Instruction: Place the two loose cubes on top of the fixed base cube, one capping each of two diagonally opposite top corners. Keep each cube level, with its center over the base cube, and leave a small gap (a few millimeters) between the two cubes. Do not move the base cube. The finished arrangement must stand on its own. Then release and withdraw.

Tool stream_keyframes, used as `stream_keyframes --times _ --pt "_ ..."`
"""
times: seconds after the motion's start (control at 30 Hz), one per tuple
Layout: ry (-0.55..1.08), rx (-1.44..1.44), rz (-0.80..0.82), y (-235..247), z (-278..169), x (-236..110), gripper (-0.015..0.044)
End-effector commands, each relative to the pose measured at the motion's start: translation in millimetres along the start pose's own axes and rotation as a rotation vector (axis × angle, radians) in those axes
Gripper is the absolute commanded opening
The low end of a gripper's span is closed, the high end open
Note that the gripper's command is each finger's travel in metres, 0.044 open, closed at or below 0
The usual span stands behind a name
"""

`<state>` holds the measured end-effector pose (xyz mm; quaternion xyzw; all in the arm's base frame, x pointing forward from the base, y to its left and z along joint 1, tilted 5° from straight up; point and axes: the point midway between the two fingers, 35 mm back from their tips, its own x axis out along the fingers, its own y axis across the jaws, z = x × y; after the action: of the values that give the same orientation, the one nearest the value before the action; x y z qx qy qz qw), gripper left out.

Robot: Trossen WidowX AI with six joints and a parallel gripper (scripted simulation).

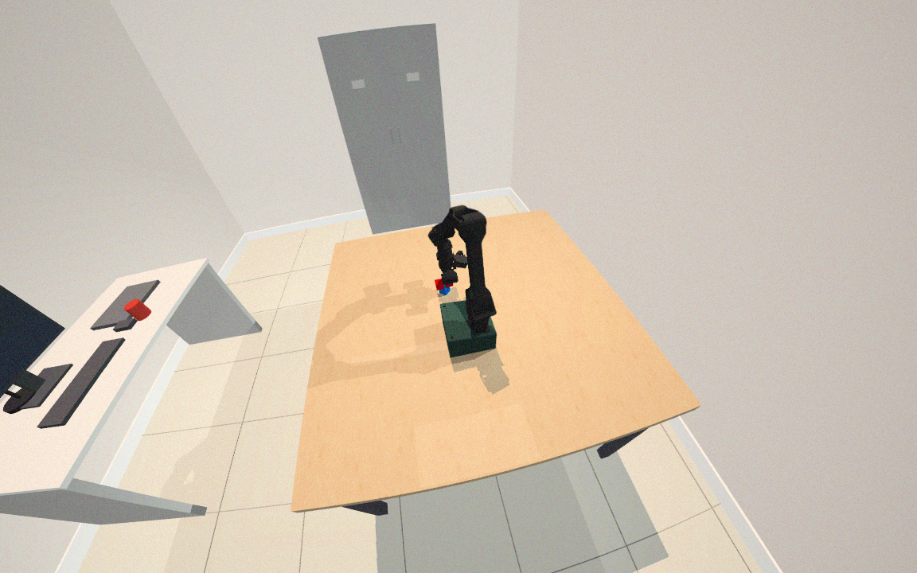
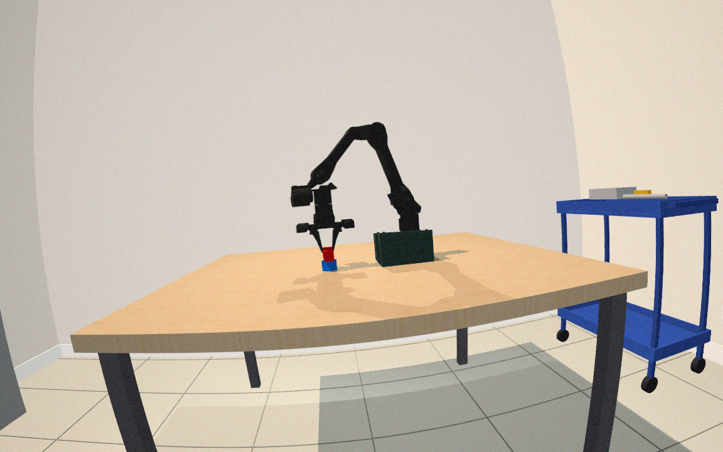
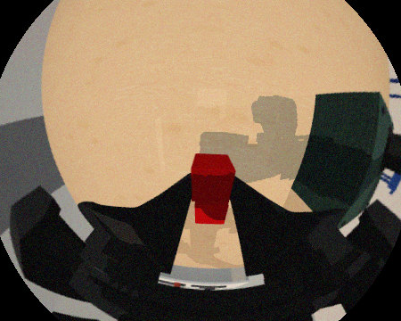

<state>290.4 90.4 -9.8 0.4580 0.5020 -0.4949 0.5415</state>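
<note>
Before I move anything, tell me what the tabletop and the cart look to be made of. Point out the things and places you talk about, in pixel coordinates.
The tabletop (image 1: 561, 356) (image 2: 274, 303) (image 3: 165, 67) looks like pale wood or wood laminate, matte, with faint grain. The cart (image 2: 658, 280) could be painted metal or plastic: uniform blue, thin posts, no seams to settle it.
</note>
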Motion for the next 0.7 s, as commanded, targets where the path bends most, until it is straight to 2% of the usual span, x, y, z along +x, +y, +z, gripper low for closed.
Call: stream_keyframes --times 0.0,0.57,0.67 --pt "0.004 -0.002 -0.002 -0.1 -0.6 1.4 0.0105" --pt "0.004 -0.002 -0.002 -0.1 -0.6 2.9 0.0105" --pt "0.004 -0.002 -0.002 -0.1 -0.6 2.9 0.0184"
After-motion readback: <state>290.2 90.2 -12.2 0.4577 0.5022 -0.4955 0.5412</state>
